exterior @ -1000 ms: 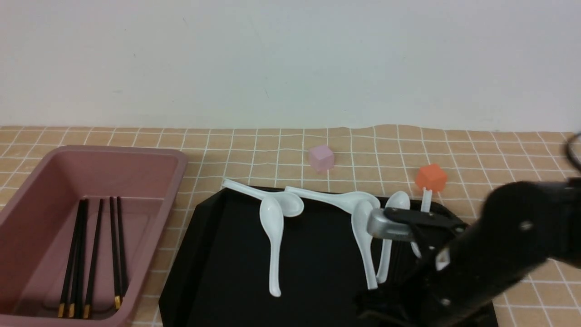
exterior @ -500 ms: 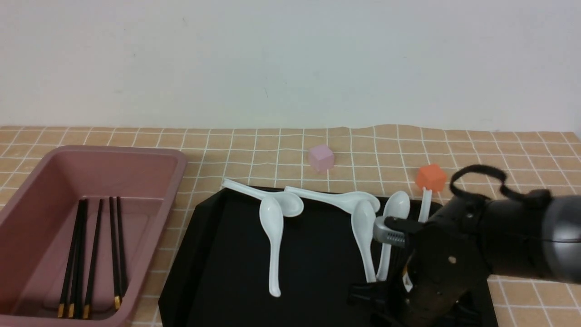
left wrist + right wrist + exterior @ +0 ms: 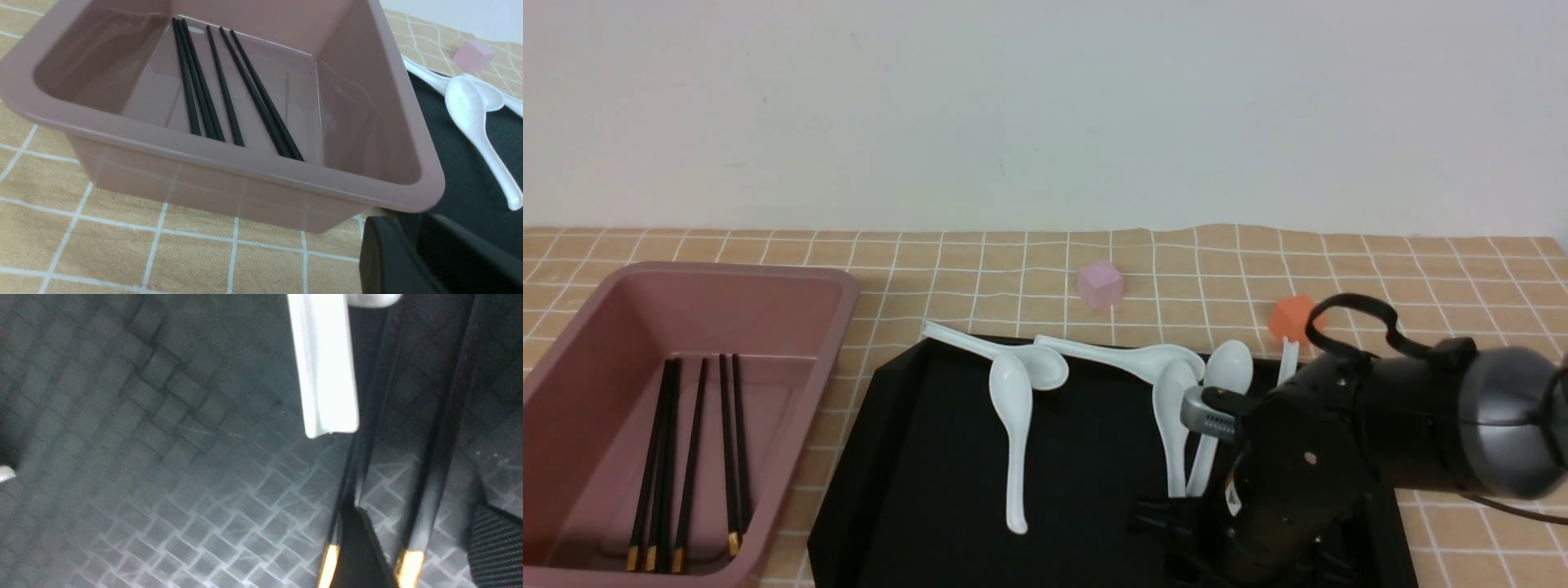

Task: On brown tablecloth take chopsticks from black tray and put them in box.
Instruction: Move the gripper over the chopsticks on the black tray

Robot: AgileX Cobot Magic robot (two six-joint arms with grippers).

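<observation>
Two chopsticks [image 3: 434, 457] lie on tray [image 3: 915, 457] toward desk [image 3: 1462, 269] near-right corner | step: grasping | right hand [image 3: 423, 543] open, fingers [image 3: 359, 555] astride one stick | next: close, lift, carry to box [image 3: 768, 278]

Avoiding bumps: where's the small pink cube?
Front view: the small pink cube sits on the brown tablecloth just beyond the black tray, left of the orange cube.

Soft, even light fills the front view and shadows are faint. The right arm [image 3: 1380, 441], close to the lens, looks slightly soft. The left wrist view is bright and sharp, with pale sheen inside the box [image 3: 245, 161]. The right wrist view is dim and blurred. The weave of the black tray [image 3: 163, 416] catches grey glare, perhaps from overhead, and a white spoon handle [image 3: 327, 375] nearly blows out.
</observation>
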